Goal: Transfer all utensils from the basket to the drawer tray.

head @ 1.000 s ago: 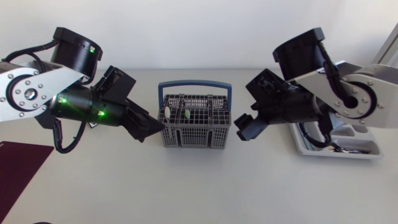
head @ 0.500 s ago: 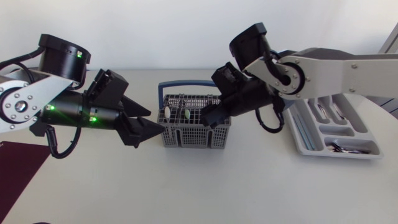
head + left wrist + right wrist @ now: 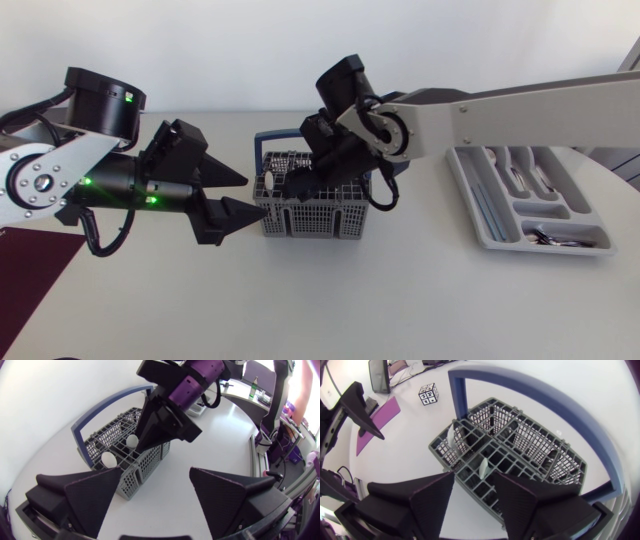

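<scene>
The grey wire basket (image 3: 318, 208) with a blue handle (image 3: 268, 139) stands mid-table. White utensil handles (image 3: 268, 181) stick up at its left end. My right gripper (image 3: 292, 180) reaches across from the right and hangs over that end, open, with a white utensil handle (image 3: 482, 466) between its fingertips; I see no grip on it. A second white handle (image 3: 449, 437) stands beside it. My left gripper (image 3: 243, 195) is open just left of the basket, pointing at it. The grey drawer tray (image 3: 482, 212) lies at the right with several utensils (image 3: 518, 178) in it.
A dark red mat (image 3: 30, 272) lies at the table's front left corner. A small cube with black-and-white markers (image 3: 428, 394) sits on the table beyond the basket in the right wrist view.
My right arm swung left from beside the tray to above the basket, its fingers drawing closer together. My left gripper shifted slightly and stayed open.
</scene>
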Available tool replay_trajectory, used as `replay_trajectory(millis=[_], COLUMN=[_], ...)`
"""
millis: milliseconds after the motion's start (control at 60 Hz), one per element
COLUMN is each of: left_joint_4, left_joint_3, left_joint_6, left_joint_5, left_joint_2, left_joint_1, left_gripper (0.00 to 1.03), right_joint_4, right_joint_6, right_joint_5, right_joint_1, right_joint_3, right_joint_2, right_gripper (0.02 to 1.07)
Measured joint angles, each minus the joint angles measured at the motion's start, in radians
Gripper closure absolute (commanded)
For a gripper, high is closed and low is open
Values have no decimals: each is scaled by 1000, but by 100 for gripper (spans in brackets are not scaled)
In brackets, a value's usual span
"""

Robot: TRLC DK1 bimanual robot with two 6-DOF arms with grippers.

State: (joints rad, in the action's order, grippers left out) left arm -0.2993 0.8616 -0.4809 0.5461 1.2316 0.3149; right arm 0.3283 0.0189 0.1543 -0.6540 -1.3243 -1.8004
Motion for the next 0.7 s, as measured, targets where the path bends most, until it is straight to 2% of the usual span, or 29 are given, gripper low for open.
replay_trajectory(millis=[117, 333, 467, 700], left_joint_4=[22, 44, 50, 59], left_joint_3=[-9, -10, -11, -19], left_joint_6=[-14, -18, -19, -22], left_joint_5=[0, 3, 4, 4], left_joint_2=[7, 35, 51, 57], left_joint_1=[-1, -3, -5, -5], left_gripper=[8, 8, 8, 8], right_joint_4=[-20, -48, -74, -98], right_joint_6=[8, 26, 34, 39], right_joint_5=[-37, -81, -81, -82], right_joint_1=[-5, -12, -12, -12], right_joint_3=[-9, -15, -16, -17], right_joint_2=[-41, -48, -53, -63], right_gripper=[66, 66, 82, 97])
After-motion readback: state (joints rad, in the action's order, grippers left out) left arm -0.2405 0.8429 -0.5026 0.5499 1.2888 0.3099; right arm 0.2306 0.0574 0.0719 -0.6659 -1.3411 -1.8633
